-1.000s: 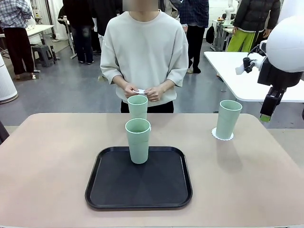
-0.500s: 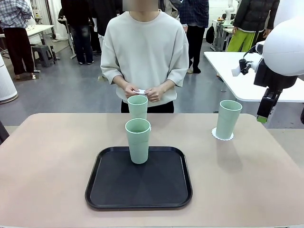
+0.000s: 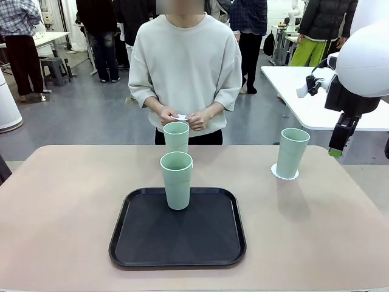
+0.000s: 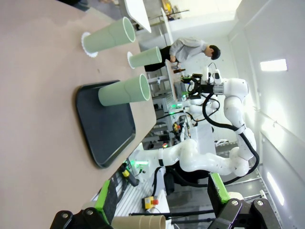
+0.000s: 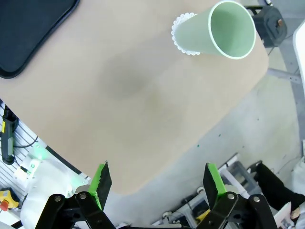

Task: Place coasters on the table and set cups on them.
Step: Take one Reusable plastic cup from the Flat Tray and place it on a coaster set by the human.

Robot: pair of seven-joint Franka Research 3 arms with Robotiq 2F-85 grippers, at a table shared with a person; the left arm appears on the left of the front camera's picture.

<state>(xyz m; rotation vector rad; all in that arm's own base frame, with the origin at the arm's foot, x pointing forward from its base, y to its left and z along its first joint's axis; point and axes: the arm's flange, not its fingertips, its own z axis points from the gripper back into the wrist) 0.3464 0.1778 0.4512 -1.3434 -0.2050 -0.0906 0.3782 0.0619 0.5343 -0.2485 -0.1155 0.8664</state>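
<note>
One mint-green cup (image 3: 292,152) stands on a white lacy coaster (image 3: 284,175) at the table's (image 3: 73,201) far right. In the right wrist view this cup (image 5: 217,33) and its coaster (image 5: 183,40) lie well ahead of my open right gripper (image 5: 157,183). A second cup (image 3: 177,179) stands on the black tray (image 3: 176,243). Just behind it is a third cup (image 3: 176,135), its base hidden. The person's hands hold a small white coaster (image 3: 179,117) above that cup. My right gripper (image 3: 336,146) hangs above the table's right edge. My left gripper (image 4: 159,210) is open, far from the cups (image 4: 125,90).
A white-topped table (image 3: 310,103) stands behind my right arm. The black tray takes up the near middle of the table. Bare tan surface lies to the left and right of the tray. Other people stand in the background.
My right arm has shifted slightly left and then held still. The cups, the tray and the person's hands are as before.
</note>
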